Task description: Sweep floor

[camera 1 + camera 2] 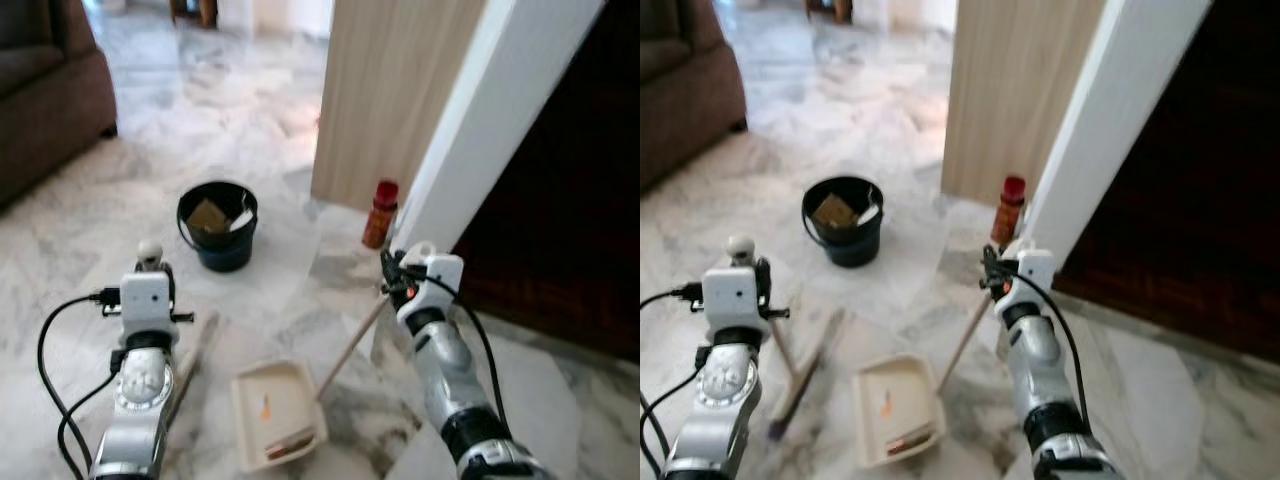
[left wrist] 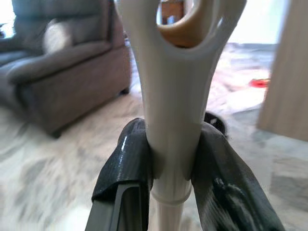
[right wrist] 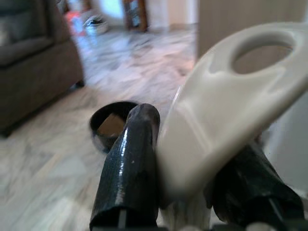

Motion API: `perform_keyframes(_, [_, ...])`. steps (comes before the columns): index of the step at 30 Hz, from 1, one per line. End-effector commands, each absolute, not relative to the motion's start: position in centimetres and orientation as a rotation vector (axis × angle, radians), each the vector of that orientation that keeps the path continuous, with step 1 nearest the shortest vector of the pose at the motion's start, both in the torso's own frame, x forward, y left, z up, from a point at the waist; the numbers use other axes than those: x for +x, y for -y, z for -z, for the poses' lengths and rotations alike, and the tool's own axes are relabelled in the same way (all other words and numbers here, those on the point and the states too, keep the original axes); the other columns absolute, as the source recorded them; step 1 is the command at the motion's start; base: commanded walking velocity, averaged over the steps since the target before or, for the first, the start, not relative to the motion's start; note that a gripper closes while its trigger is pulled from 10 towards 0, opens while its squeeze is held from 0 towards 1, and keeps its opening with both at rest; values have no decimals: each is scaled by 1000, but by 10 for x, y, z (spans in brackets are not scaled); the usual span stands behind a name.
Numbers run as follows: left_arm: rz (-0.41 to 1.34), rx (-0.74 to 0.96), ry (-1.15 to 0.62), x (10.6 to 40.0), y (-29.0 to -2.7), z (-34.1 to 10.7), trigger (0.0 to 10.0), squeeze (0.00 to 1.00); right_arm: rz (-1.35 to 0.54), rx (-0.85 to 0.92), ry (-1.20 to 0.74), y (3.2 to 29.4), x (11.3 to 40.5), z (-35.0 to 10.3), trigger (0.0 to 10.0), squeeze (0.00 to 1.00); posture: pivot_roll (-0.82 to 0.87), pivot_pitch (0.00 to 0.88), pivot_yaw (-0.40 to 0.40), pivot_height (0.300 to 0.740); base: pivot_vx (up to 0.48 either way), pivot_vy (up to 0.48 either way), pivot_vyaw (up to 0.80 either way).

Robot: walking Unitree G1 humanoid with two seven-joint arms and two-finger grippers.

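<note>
The left gripper (image 2: 174, 168) is clenched on the white top of a broom handle (image 2: 175, 96): in the left wrist view both black fingers (image 2: 126, 166) press against the sides of the shaft just below its forked, ringed end. From the head camera the same handle tip shows as a pale knob above the left wrist, and the right eye view adds what the wrist camera cannot: the stick slanting down to the broom head (image 1: 805, 385), which lies on the marble floor (image 1: 890, 110) just beside the dustpan (image 1: 895, 408).

The right gripper (image 3: 187, 159) has its jaws closed on the cream loop-ended dustpan handle (image 3: 226, 110); the wrist view shows a finger either side of the flat grip. The head views show the long wooden shaft (image 1: 350, 348) running from that gripper down to the dustpan, whose tray rests flat on the floor between the two arms with small orange and brown scraps (image 1: 266, 408) inside.

Beyond the dustpan stands a black bucket (image 1: 218, 226) holding brown and white rubbish. A red-capped bottle (image 1: 381, 213) stands at the foot of a white door frame (image 1: 480, 130), next to a light wooden panel (image 1: 390, 90). A brown sofa (image 1: 45, 90) sits to the left
</note>
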State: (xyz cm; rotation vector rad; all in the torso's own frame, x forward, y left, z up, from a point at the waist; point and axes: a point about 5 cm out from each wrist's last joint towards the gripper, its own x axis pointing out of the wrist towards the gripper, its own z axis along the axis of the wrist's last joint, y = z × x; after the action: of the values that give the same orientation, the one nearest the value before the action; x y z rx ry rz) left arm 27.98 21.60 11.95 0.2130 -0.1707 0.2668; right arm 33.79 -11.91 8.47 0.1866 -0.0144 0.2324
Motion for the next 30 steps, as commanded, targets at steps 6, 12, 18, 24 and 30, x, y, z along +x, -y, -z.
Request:
perform_keyframes(6, [-281,240,205,279,-217,-128,10000,0,-229,210,71,120,342,-97,10000,0,202,110,-109,740,305,0,358])
perform_keyframes(12, [-282,238,204,280,-217,-127,10000,0,-230,216,69,120,343,-97,10000,0,203,108,-111,740,304,0,0])
perform_keyframes(18, [-287,238,205,279,-217,-127,10000,0,-238,217,71,120,343,-98,10000,0,204,107,-114,740,306,0,0])
perform_keyframes(24, [-289,237,204,279,-216,-127,10000,0,-245,212,73,120,343,-99,10000,0,203,107,-116,740,307,0,0])
perform_keyframes(30, [-290,236,204,279,-216,-127,10000,0,-247,214,70,119,343,-98,10000,0,205,109,-117,740,303,0,0])
